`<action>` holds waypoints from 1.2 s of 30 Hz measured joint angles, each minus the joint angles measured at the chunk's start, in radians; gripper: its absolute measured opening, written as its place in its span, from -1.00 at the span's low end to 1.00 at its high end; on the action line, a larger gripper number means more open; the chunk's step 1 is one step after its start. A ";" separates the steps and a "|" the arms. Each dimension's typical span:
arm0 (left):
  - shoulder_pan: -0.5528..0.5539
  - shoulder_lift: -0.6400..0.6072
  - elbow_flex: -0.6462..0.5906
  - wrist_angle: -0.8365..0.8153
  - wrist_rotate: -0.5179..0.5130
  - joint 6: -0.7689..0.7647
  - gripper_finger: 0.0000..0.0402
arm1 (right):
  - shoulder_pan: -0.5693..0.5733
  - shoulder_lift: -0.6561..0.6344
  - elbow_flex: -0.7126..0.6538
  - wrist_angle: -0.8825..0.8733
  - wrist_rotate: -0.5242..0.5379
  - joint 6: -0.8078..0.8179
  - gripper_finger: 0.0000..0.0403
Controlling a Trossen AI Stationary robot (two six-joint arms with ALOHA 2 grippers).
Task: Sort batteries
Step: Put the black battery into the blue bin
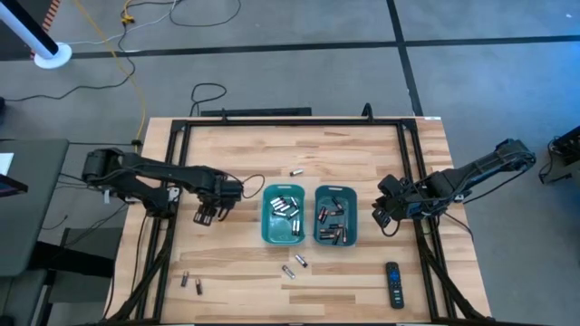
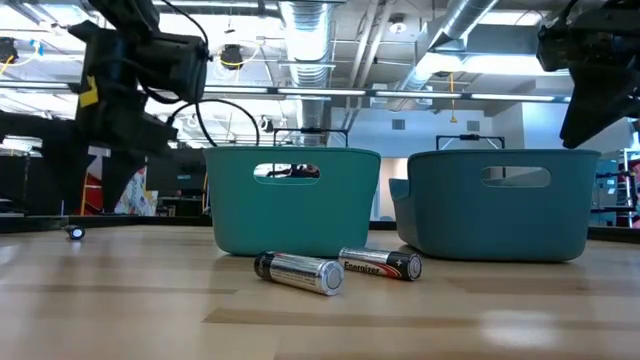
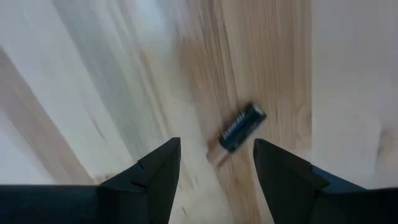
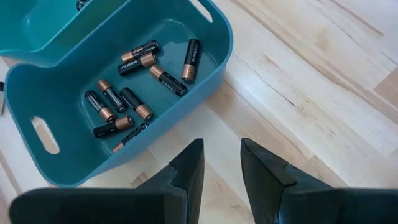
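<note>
Overhead, the left gripper [image 1: 210, 214] hangs over bare wood just left of the two teal bins [image 1: 283, 215], and the right gripper [image 1: 388, 215] sits just right of them. Both bins hold batteries [image 1: 333, 222]; loose ones lie above the bins, below them and near the table's [image 1: 236, 149] lower left corner. A black remote [image 1: 393, 284] rests at the lower right.

At table height, two silvery batteries lie in front of the bins, one [image 2: 381, 264] printed "Energizer".

From the left wrist, the fingers [image 3: 160, 177] are about half open, and a dark battery [image 3: 240, 127] lies on the wood between and just beyond the tips, untouched.

From the right wrist, the fingers [image 4: 186, 167] stand narrowly apart, holding nothing, beside a bin of dark, copper-ended batteries [image 4: 191, 60], one reading "Duracell".
</note>
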 joint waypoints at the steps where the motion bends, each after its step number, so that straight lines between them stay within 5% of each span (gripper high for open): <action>1: 0.000 0.008 -0.004 0.015 0.000 0.012 -0.01 | 0.000 0.000 0.000 0.000 0.000 0.000 -0.39; 16: 0.000 0.089 -0.060 0.086 0.018 0.031 -0.04 | 0.000 0.000 0.000 0.000 0.000 0.001 -0.39; 29: 0.000 0.088 -0.056 0.086 0.013 0.028 -0.83 | 0.000 0.000 0.000 0.000 0.000 0.001 -0.39; 36: 0.000 0.088 -0.055 0.086 0.013 0.027 -0.83 | 0.000 0.000 0.000 0.000 0.000 0.001 -0.39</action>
